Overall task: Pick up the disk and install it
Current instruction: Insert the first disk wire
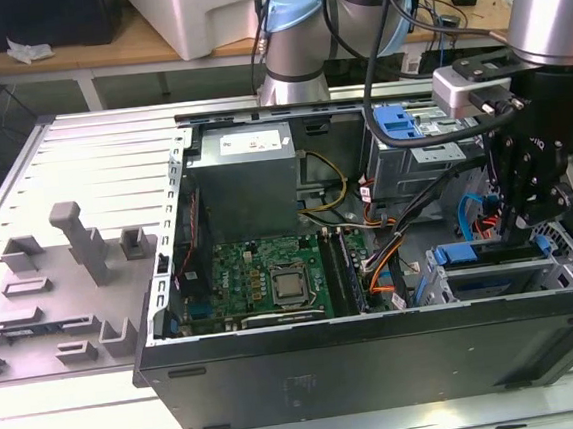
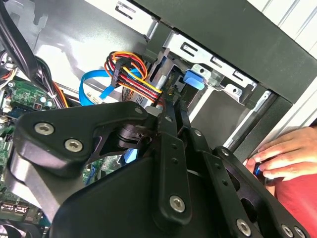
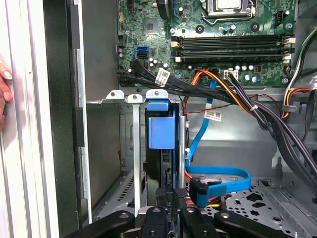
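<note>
Hand (image 1: pixel 521 222) over disk (image 3: pixel 161 130) in bay, slatted table (image 1: pixel 91 161)

The arm reaches down at the exterior view's right, its black gripper (image 1: pixel 521 216) pointing downward. In both wrist views the fingers (image 3: pixel 167 212) stand close together, nearly closed. A person's hand (image 2: pixel 285 158) rests flat in the second wrist view.

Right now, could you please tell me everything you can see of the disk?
The disk sits edge-up in the metal drive cage near the case's front corner. Mostly its blue plastic frame shows, with a dark edge below. The gripper is right at that edge, beside the blue ribbon cable.
</note>
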Robot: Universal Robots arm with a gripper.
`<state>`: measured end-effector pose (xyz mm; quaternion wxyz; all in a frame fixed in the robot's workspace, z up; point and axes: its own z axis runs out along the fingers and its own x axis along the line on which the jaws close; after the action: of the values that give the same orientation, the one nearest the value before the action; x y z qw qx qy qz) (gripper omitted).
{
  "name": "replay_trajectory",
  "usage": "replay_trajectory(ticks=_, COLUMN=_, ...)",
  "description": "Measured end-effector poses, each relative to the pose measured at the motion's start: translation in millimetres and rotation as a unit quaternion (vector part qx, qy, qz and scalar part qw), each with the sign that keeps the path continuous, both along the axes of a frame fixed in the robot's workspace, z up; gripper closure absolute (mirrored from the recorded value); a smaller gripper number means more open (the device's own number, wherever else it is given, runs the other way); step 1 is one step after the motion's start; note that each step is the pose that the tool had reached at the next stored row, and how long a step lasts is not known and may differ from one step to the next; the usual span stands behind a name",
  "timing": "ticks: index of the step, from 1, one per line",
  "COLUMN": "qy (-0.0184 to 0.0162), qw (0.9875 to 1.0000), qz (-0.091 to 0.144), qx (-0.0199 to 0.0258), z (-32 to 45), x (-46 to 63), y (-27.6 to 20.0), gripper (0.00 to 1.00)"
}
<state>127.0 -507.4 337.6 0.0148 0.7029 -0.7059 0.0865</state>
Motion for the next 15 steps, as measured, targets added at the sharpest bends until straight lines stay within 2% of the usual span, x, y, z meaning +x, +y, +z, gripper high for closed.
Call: replay_trajectory(ticks=15, qy=0.0, qw=1.0, qz=0.0, qx=0.0004, z=-1.9, x=0.0, y=0.1, gripper=0.83)
